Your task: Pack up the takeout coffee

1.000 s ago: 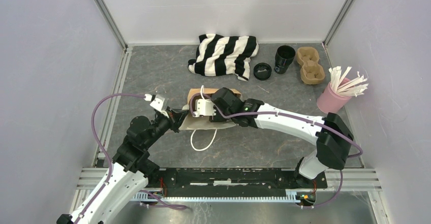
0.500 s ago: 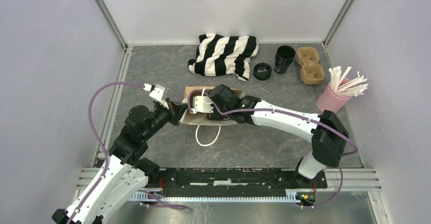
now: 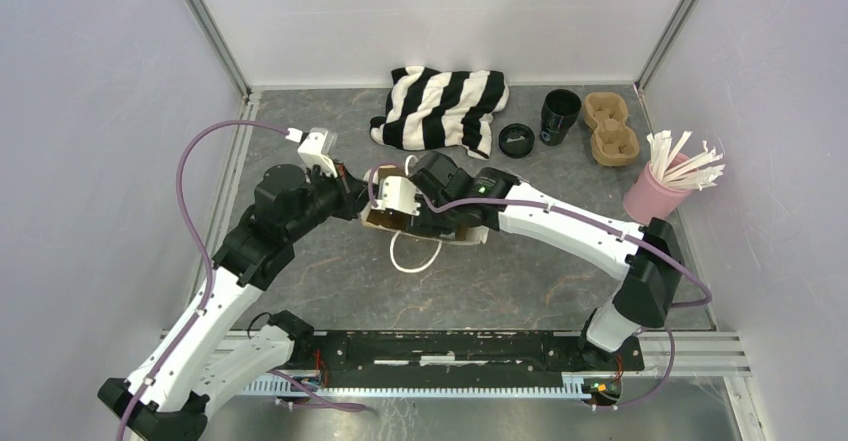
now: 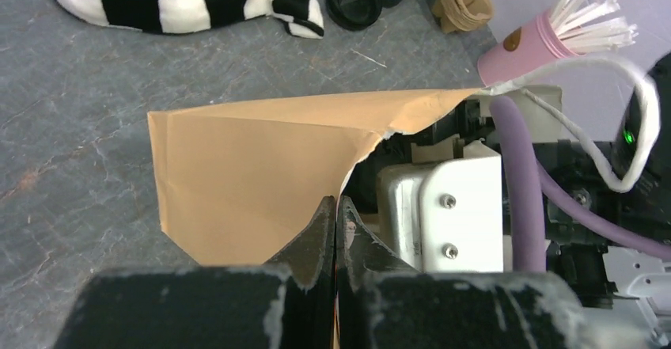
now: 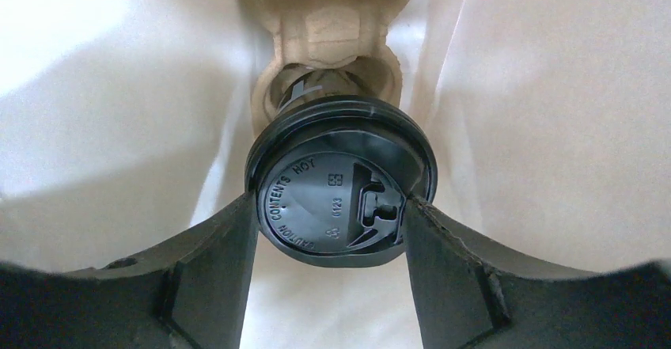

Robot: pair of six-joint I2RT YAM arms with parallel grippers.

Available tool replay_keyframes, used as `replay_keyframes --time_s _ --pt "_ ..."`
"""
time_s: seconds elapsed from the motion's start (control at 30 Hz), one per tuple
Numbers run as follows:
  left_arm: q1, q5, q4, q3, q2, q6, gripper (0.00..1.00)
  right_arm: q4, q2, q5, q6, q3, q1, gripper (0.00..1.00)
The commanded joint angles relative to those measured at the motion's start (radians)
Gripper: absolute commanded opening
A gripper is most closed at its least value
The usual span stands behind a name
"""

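Paper bag (image 4: 237,167) and arms shifted away from bases; bag rim pinched by left gripper (image 4: 336,206), takeout coffee (image 5: 340,195) clasped inside by right gripper (image 5: 332,216); seating in carrier (image 5: 328,28), then release, judged needed.

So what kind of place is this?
Likely a lab test cell, not a café: white walls on an aluminium frame, robot arms bolted to a rail, and takeout props like the paper bag and pink cup.

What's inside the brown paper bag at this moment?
Inside the brown paper bag, the right gripper grips the takeout coffee at its lid, with a pulp cup carrier beyond it. The lid covers the cup's body, so whether it sits in the carrier cannot be seen.
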Motion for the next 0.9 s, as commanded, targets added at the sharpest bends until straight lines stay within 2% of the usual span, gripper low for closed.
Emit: replay_keyframes --time_s 0.0,0.2,0.47,0.63,0.87 --pt "0.000 -0.087 -0.116 0.097 0.038 -0.112 0.02 -0.079 0.045 -0.095 0.075 0.078 0.004 0.69" --pt "0.000 -0.153 -0.179 0.148 0.088 -0.119 0.02 -0.100 0.144 -0.152 0.120 0.088 0.003 0.68" --pt "0.000 -0.251 -0.245 0.193 0.141 -0.048 0.02 -0.099 0.234 -0.217 0.171 0.092 0.004 0.68" --pt "0.000 -0.280 -0.252 0.203 0.152 0.021 0.02 -0.032 0.265 -0.197 0.193 0.007 -0.003 0.69" --pt "0.000 -0.268 -0.238 0.193 0.151 0.077 0.02 -0.048 0.298 -0.165 0.207 0.020 -0.018 0.71"
